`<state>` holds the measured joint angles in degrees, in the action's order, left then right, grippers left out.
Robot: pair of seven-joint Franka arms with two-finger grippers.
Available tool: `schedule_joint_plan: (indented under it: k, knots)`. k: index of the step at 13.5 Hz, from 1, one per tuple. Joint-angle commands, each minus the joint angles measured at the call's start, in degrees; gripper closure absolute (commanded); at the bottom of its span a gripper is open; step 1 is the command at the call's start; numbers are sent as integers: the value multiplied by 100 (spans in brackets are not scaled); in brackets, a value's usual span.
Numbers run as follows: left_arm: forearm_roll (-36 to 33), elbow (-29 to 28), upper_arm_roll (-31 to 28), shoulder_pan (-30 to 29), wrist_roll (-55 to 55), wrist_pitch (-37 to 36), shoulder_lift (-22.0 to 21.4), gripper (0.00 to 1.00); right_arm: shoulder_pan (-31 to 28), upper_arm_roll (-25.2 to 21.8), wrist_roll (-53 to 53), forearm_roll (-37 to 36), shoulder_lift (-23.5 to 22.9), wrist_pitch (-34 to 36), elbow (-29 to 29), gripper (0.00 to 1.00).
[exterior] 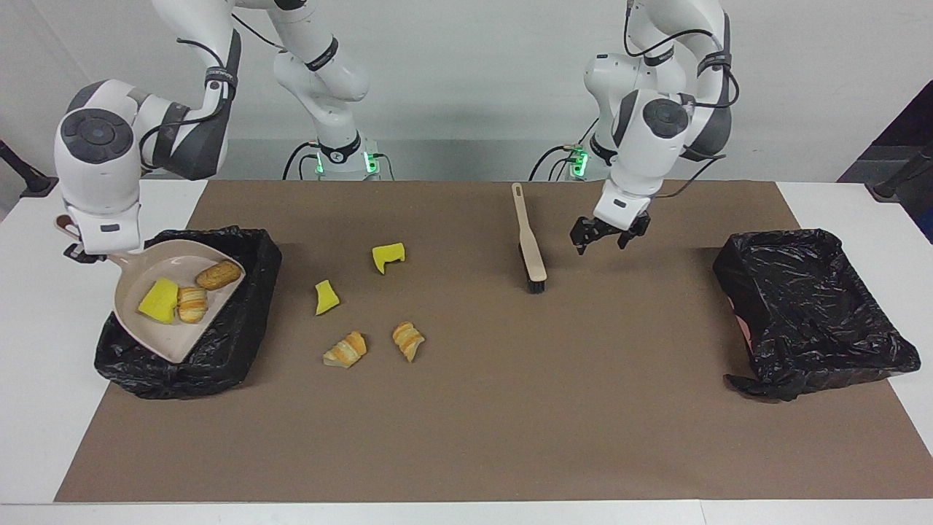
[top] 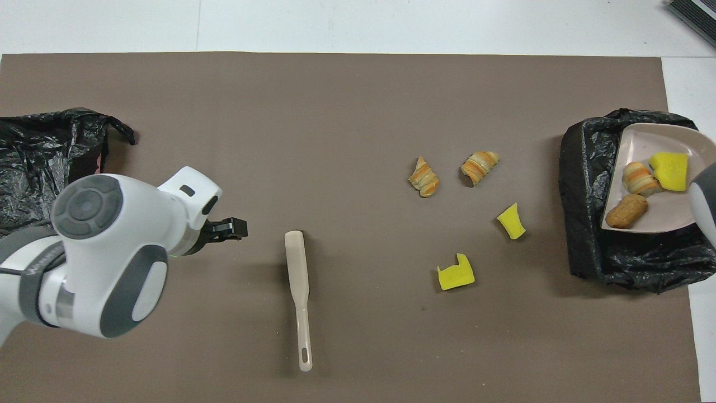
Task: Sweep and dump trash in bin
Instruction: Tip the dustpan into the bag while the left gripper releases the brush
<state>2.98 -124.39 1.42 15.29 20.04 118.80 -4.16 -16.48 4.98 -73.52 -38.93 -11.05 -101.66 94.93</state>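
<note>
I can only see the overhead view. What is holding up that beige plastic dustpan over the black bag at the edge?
Observer: The right gripper, shut on the handle of the beige plastic dustpan, which it holds over the black-bag-lined bin.
Operator: And the pale stick in the middle?
Observer: That is a beige long-handled brush. The facing view shows black bristles under its wide end, resting on the brown mat.
Operator: Is the other claw touching it?
Observer: No. The left gripper hangs open beside the brush, clear of it and above the mat.
</note>
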Motion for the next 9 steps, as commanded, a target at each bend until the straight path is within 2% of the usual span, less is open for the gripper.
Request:
schedule_joint_plan:
  k: [1,4,9]
  knots:
    - [-200,125,78,-578,-692,-208,-41,0,83,12,180,-508,-108,208,-229,100]
    - [-307,449,78,-1123,-1395,-435,-6,0,223,21,189,-1001,-108,208,-177,100]
    - [-307,1635,69,-1389,-1924,-1876,12,0,645,12,163,-1547,-91,549,-176,100]
